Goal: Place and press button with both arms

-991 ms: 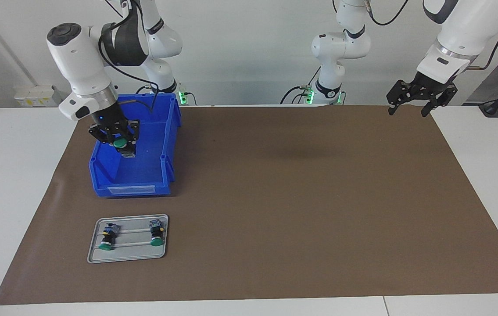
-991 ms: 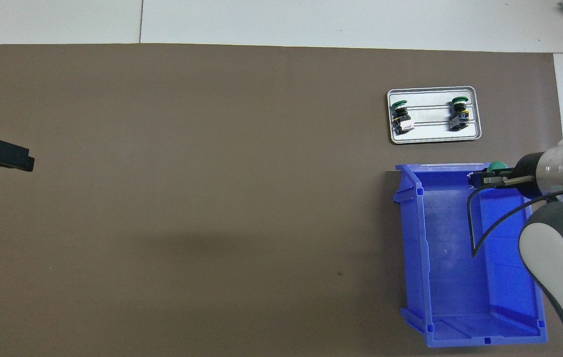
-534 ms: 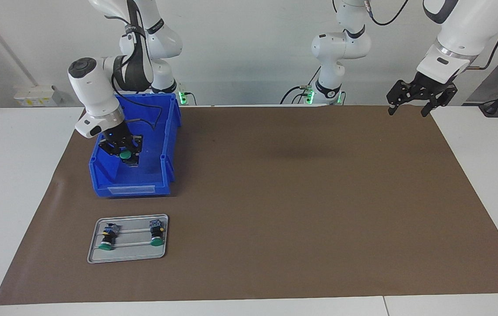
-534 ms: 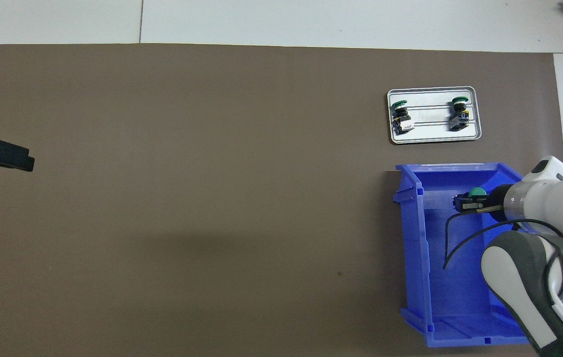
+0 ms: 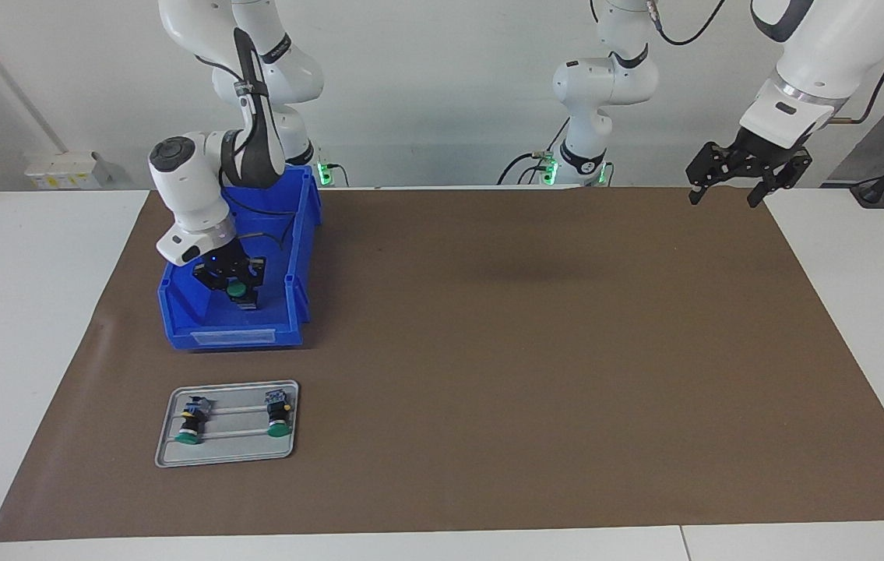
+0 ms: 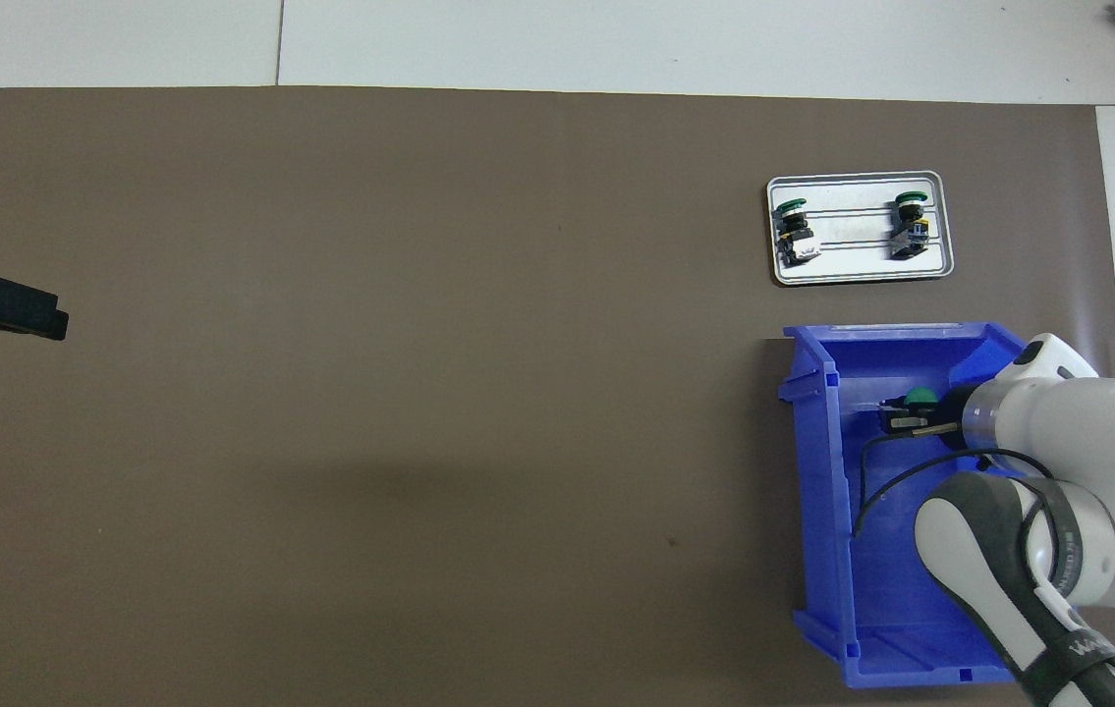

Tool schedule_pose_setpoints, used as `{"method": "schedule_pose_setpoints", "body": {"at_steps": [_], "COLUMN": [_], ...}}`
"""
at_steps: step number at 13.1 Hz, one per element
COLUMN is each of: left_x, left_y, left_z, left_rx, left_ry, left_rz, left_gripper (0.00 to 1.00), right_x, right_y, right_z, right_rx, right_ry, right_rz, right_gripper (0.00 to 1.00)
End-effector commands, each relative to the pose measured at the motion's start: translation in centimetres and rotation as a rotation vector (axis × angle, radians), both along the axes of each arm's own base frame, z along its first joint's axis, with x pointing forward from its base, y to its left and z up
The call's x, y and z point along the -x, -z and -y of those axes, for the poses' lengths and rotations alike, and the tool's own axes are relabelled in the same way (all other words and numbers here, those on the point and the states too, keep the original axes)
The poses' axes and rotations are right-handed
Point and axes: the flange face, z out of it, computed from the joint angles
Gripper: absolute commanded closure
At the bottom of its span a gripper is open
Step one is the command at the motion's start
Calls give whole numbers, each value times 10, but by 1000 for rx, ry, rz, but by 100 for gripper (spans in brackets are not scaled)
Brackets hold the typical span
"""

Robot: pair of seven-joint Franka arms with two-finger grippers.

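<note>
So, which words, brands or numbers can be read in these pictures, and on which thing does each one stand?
Nothing can be quoted as it reads.
White lettering on the dark grey band of the white right arm: too blurred to read.
Label strip on the front of the blue plastic bin: no text can be made out.
Two green-capped push buttons on the grey metal tray: any marking is too small to read.

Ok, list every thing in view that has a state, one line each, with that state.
Right end effector: shut on a green button, low inside the blue bin.
Left end effector: open, empty, waiting over the mat's left side.
Blue bin: upright, open-topped, on the mat.
Tray: flat on the mat, holding two buttons.
Tray buttons: lying on their sides, apart.
</note>
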Motion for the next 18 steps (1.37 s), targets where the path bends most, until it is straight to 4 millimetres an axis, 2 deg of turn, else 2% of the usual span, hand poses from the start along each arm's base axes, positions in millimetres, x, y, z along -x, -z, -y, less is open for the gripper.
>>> {"method": "schedule_pose_setpoints", "body": {"at_steps": [1,2,4,6,10,16,17,18], "left_x": [9,9,9,9,9,9,9,9], "left_y": [-1,-1,-1,-1,-1,-1,-1,-1], "left_z": [-4,-4,-4,-4,-4,-4,-4,-4], "left_rx": [-15,-15,-15,-15,-15,-15,-15,-15], "left_ry": [-1,-1,-1,-1,-1,-1,-1,-1], "left_rz": [-7,-6,-6,-6,-6,-6,-7,-6], "left_gripper": [0,0,0,0,0,0,0,0], "right_x": [-2,-3,-9,-18,-44,-56,-58,-60], "right_y": [-3,-9,-39,-85,-191,-330,-348,-352], "right_z": [4,4,3,4,4,17,16,15], "right_rx": [-14,-16,-24,-39,-44,39,40,50], "right_ry": [24,27,49,66,151,180,182,188], "right_rz": [18,26,57,31,-27,-53,-74,-95], "right_gripper": [8,0,0,0,0,0,0,0]}}
